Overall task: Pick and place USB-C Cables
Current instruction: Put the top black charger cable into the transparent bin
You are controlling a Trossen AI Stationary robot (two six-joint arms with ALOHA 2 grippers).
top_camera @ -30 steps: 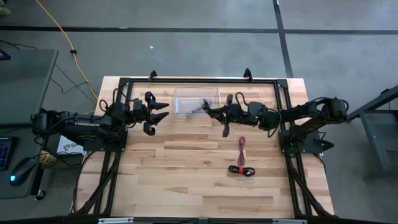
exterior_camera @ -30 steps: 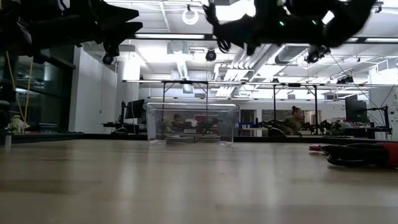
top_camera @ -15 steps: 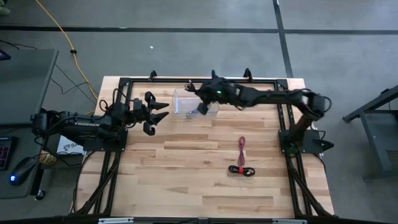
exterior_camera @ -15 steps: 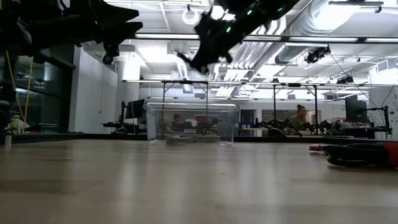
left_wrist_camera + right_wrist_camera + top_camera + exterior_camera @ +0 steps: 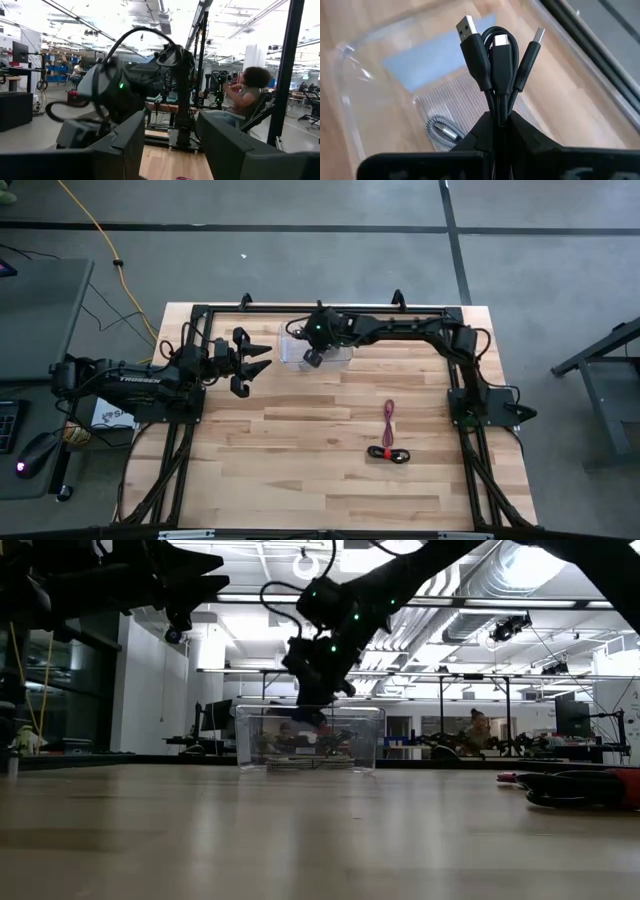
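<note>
My right gripper (image 5: 312, 356) hangs over the clear plastic box (image 5: 340, 338) at the table's far edge, just above its rim in the low view (image 5: 318, 716), shut on a bundled black cable (image 5: 496, 55). A silver-grey cable (image 5: 440, 131) lies on the box floor beneath it. The pink-magenta cable (image 5: 389, 412) and the red-and-black cable (image 5: 388, 453) lie flat on the table's right half. My left gripper (image 5: 258, 361) waits open, left of the box. My right gripper pinches the black cable bundle between its two fingers (image 5: 482, 131), on the folded strands just below the plugs (image 5: 498, 102). The fingers come from above, slanting down. The bundle is lifted clear over the box, its plug ends (image 5: 469, 25) sticking out past the fingertips.
The box (image 5: 310, 738) has upright clear walls (image 5: 350, 100). A black frame (image 5: 300, 310) runs round the table's far and side edges. Bare wood lies near and left of the loose cables. People sit in the room beyond the table (image 5: 247, 95).
My right arm has swung from the middle of the table toward the far edge and left, stretching out over the box, and has come down toward its rim, carrying the black cable. The left arm and the loose cables have stayed put.
</note>
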